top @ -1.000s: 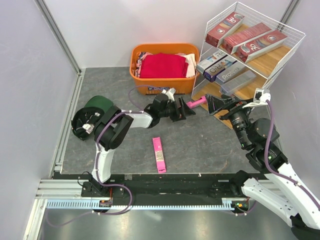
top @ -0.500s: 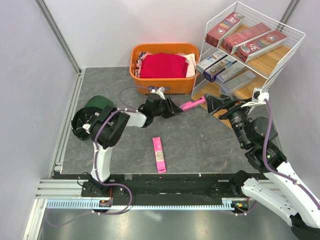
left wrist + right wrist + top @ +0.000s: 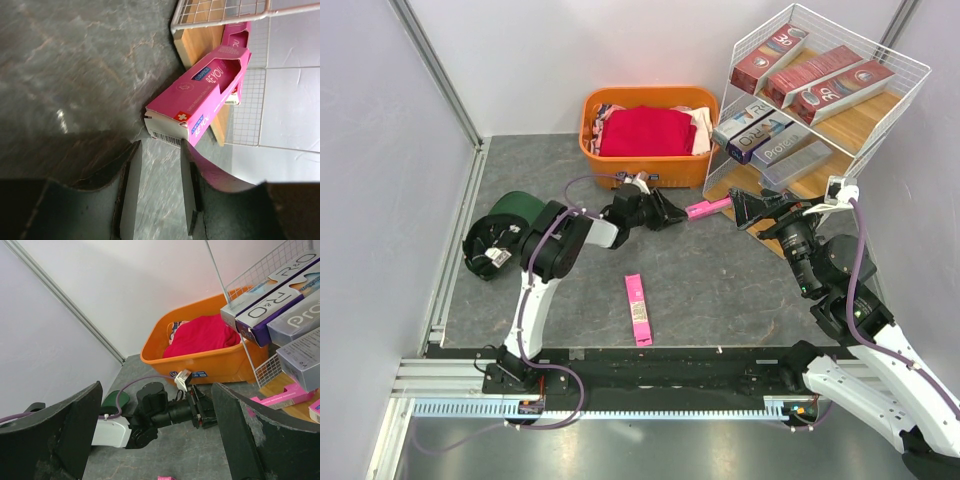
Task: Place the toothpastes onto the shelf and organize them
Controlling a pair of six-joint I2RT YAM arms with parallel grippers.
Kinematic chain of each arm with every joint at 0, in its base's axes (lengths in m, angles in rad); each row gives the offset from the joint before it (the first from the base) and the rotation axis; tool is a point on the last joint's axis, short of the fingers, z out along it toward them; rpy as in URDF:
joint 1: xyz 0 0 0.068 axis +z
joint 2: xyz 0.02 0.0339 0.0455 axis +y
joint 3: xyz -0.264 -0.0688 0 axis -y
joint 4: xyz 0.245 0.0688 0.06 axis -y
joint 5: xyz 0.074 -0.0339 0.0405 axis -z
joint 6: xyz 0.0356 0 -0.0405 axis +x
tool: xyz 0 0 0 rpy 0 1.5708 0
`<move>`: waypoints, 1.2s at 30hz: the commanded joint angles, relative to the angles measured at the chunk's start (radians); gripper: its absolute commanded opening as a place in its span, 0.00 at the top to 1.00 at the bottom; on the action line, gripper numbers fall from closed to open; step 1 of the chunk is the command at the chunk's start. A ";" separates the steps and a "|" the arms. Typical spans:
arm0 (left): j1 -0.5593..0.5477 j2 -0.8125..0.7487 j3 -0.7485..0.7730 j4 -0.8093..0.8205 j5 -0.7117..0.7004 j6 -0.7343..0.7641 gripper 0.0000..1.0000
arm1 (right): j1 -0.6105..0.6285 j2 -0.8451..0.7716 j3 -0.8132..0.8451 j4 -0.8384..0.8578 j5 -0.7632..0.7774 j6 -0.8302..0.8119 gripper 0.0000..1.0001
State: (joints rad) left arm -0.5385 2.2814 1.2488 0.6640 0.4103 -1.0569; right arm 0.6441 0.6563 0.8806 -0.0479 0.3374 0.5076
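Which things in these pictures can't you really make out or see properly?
- Left wrist view: whether the left gripper pinches the bright pink cardboard box or only touches its end; fingertips and box end overlap.
- Top view: the lowest wooden board of the white wire shelf, partly covered by the right gripper.
- Top view: what lies in the orange plastic basket beneath the folded red cloth.
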 commanded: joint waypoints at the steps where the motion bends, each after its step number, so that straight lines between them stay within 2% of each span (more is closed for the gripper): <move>1: -0.009 0.046 0.086 0.046 0.041 -0.048 0.57 | 0.002 -0.001 0.023 0.003 0.003 -0.006 0.02; 13: -0.087 0.159 0.363 -0.073 0.055 -0.057 0.56 | 0.002 -0.006 0.024 -0.001 0.005 -0.009 0.02; 27: -0.129 0.293 0.667 -0.198 0.082 -0.078 0.53 | 0.003 -0.009 0.027 -0.009 -0.003 -0.009 0.02; 31: -0.129 0.239 0.592 -0.133 0.062 -0.061 0.50 | 0.002 -0.009 0.031 -0.013 -0.006 -0.007 0.02; 36: -0.129 0.003 0.316 -0.090 -0.033 0.067 0.35 | 0.002 -0.003 0.034 -0.017 -0.018 -0.009 0.02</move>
State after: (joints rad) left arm -0.6941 2.5027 1.7031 0.4816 0.4438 -1.1126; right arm 0.6441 0.6537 0.8806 -0.0696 0.3359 0.5072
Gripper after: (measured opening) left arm 0.600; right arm 0.982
